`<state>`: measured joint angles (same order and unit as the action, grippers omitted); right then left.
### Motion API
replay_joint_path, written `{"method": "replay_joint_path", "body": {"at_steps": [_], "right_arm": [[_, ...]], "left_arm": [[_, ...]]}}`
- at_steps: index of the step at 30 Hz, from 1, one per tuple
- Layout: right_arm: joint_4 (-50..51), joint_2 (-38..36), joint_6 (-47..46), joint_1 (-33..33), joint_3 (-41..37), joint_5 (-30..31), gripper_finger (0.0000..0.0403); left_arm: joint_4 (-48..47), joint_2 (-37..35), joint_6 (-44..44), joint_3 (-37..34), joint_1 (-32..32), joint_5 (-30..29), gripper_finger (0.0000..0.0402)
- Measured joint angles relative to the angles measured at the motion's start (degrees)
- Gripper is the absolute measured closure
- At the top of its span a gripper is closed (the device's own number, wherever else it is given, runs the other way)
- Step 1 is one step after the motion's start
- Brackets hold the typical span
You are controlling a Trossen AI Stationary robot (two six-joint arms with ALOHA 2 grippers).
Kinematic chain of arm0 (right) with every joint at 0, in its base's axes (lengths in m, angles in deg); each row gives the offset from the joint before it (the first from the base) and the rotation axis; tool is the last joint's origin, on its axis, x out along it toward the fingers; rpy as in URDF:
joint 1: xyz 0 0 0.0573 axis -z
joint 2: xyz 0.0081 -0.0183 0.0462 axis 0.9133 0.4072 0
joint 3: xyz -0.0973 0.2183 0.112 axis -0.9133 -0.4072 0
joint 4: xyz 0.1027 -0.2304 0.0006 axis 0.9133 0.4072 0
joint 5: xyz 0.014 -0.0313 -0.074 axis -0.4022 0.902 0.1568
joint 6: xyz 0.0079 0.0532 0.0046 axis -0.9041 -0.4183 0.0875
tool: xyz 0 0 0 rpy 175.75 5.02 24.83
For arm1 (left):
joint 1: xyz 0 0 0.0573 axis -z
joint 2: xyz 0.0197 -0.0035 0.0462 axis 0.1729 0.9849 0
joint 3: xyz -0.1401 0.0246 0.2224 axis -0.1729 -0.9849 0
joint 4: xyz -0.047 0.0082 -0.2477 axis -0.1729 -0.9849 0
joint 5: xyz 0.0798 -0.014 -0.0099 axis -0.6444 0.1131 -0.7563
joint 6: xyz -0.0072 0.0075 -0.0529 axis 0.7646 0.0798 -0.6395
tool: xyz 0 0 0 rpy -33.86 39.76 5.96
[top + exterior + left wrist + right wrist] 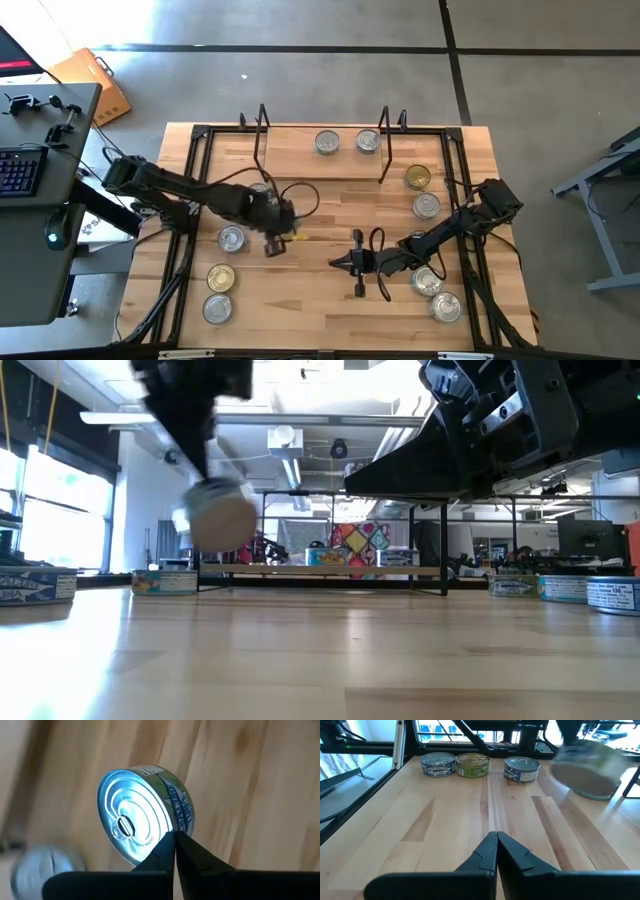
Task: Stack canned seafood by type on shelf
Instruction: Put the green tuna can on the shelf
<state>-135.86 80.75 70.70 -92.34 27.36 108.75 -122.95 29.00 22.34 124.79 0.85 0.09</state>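
From my seat, far left of the table (pixel 300 300) I've got three tins: a silver-topped tin (pixel 231 238), a gold-topped tin (pixel 221 278) below it, and another silver tin (pixel 217 309) nearest the front edge. Next along, the left gripper (pixel 275 243) hangs over the middle-left of the board; its own camera shows the fingers pressed tight together with a silver tin with a pull tab (pixel 142 814) just beyond the tips, tilted on edge, and I can't tell whether it's touching them. In the low view that tin is a smear in mid-air. The shelf (pixel 322 150) at the back carries two silver tins (pixel 327 143); its wire ends are partly cut by the table frame. Centre-right, the right gripper (pixel 340 263) rests low, fingers pressed together, holding nothing. More tins (pixel 426 206) sit along the right side, some hidden under that arm.
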Motion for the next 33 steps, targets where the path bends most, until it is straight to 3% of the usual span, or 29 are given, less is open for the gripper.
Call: {"method": "replay_joint_path", "body": {"at_steps": [8, 18, 26, 33], "right_arm": [[0.0, 0.0, -0.6, 0.0, 0.0, 0.0, 0.0403], [0.4, 0.0, -1.7, 0.1, 0.0, 0.0, 0.0403], [1.5, 0.0, -3.0, 0.1, 0.0, 0.0, 0.0403], [1.8, 0.0, -3.1, 0.1, 0.0, 0.0, 0.0403]], "left_arm": [[8.7, 0.4, 14.4, 3.7, -8.2, -7.0, 0.0401], [5.3, 10.8, 30.2, 11.0, -22.3, -9.1, 0.0401], [0.0, 19.1, 35.8, 12.9, -28.7, -14.6, 0.0401], [-0.5, 20.9, 38.2, 12.9, -30.3, -18.1, 0.0401]]}}
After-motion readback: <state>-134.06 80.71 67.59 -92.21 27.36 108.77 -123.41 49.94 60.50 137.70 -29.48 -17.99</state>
